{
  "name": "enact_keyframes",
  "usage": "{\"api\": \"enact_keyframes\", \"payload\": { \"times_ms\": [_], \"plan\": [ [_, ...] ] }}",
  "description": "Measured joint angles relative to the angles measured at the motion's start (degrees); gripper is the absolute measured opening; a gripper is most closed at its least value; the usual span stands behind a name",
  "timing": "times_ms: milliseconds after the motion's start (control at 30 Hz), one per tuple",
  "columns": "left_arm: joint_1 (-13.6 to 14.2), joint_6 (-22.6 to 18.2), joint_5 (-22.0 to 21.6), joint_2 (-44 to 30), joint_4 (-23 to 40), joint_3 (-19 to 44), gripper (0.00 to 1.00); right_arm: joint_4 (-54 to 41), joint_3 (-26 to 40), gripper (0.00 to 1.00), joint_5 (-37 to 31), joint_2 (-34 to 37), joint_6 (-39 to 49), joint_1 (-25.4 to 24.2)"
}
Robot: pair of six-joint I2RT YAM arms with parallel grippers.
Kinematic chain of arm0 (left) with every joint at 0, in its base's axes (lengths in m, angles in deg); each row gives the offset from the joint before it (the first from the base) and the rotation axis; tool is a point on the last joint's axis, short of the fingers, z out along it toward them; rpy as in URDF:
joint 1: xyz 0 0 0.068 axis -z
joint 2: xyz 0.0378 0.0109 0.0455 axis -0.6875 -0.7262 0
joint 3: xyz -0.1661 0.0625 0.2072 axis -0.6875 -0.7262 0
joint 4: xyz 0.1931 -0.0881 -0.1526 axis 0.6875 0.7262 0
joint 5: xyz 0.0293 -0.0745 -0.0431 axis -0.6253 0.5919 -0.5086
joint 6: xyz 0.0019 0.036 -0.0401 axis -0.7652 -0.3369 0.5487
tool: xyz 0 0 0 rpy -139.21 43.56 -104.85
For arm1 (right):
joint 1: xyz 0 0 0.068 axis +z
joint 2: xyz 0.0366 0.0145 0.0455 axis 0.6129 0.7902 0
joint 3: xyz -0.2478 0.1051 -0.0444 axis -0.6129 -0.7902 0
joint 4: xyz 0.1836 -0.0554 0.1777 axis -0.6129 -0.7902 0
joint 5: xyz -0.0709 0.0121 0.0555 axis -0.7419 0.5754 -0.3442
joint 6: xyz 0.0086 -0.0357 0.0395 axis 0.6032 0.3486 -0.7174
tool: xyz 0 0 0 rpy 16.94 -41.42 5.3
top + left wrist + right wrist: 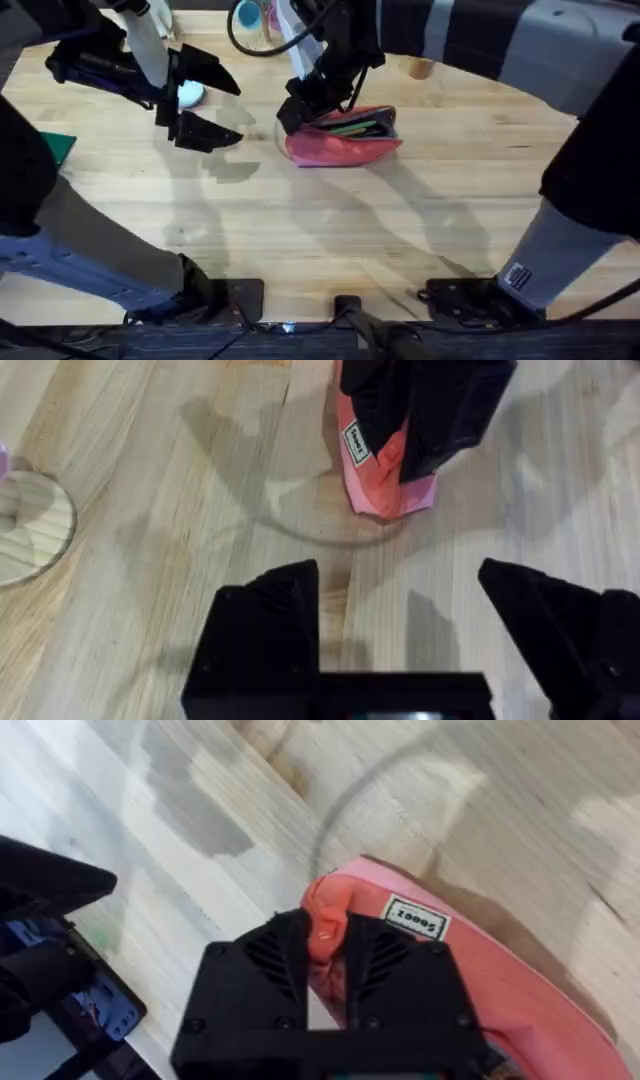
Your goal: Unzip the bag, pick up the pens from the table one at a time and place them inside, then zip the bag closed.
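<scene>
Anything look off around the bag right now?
Nothing damaged or spilled. The bag lies open on the table with a green and a yellow pen inside. The right gripper is shut on its end near the label; the left gripper hovers open beside it, holding nothing.

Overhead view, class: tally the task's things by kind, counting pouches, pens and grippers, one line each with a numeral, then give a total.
Pouch: 1, the pink pouch lying on the table.
Pens: 2, a green and a yellow pen already inside the pouch's open top.
Grippers: 2, the left gripper open beside the pouch, the right gripper pinching the pouch's end.
Total: 5
</scene>
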Motion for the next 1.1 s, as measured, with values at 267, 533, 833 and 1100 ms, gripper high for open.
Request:
{"api": "enact_keyframes", "payload": {
  "times_ms": [267, 533, 833, 1100],
  "plan": [
    [0.0, -0.01, 0.0, 0.0, 0.0, 0.0, 0.993, -0.02, 0.0, 0.084, -0.04, -0.01, -0.19, 0.0],
    [0.0, -0.01, 0.0, 0.0, -0.02, 0.0, 0.993, -0.5, 0.66, 0.067, -0.11, 0.0, -0.2, 0.0],
    [0.0, -0.01, 0.0, 0.0, -0.01, 0.0, 0.993, -2.29, 4.65, 0.05, -1.76, 0.38, -0.19, -0.17],
    [0.0, -0.01, 0.0, 0.0, 0.0, 0.0, 0.993, -3.82, 5.25, 0.037, -1.9, 0.38, -0.21, -0.15]
  ]
}}
